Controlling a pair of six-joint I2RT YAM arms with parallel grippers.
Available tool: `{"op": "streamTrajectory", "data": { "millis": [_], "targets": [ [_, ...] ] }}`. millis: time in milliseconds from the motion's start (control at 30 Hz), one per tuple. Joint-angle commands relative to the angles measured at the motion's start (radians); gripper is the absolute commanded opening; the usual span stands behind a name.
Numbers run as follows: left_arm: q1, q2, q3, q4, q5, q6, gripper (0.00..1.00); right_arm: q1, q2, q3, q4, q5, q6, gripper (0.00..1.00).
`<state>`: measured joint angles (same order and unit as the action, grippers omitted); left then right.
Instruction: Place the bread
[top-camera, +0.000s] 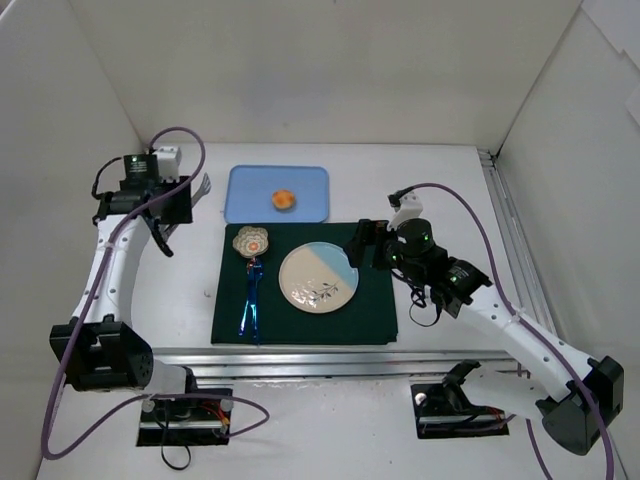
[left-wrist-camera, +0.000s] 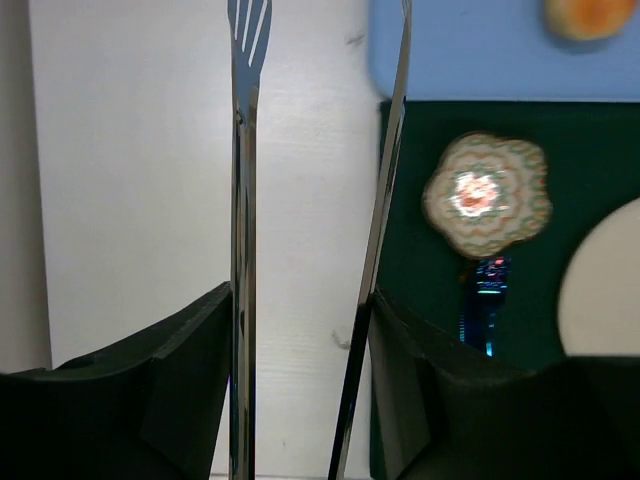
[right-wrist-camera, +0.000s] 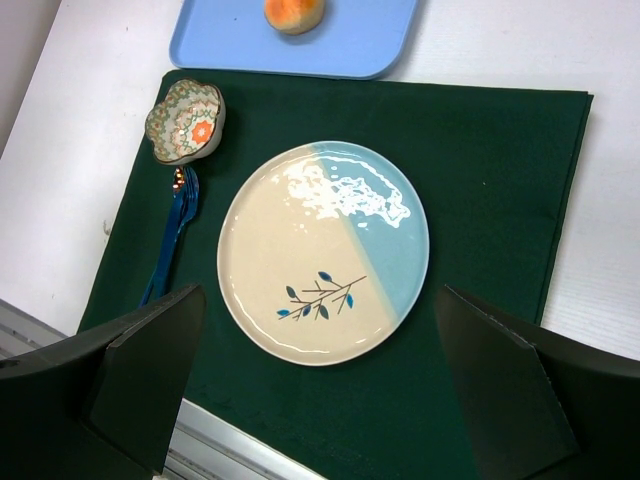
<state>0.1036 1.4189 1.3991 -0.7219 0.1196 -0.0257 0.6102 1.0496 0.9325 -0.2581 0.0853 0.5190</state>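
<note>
The bread, a small round golden-brown bun, lies on a light blue tray at the back. It also shows at the top of the left wrist view and of the right wrist view. My left gripper is left of the tray. It is shut on metal tongs, whose two arms stand apart between my fingers. My right gripper is open and empty. It hovers over the right side of the cream-and-blue plate, which fills the middle of the right wrist view.
A dark green mat lies under the plate. A flower-shaped patterned dish and a blue fork sit on the mat's left part. White walls enclose the table on three sides. A metal rail runs along the near edge.
</note>
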Motion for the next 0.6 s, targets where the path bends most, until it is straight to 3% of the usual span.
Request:
{"op": "streamTrajectory", "data": {
  "millis": [0,300,567],
  "targets": [
    [-0.111,-0.049,0.119,0.048,0.023,-0.055,0.48,0.008,-0.008,0.040,0.045,0.010,-0.008,0.97],
    [-0.393,0.080,0.276,0.085,-0.115,-0.085,0.49,0.006,-0.020,0.034,0.043,0.034,-0.011,0.97],
    [-0.446,0.233,0.359,0.125,-0.115,-0.073,0.53,0.003,-0.023,0.029,0.037,0.111,-0.014,0.97]
  ]
}}
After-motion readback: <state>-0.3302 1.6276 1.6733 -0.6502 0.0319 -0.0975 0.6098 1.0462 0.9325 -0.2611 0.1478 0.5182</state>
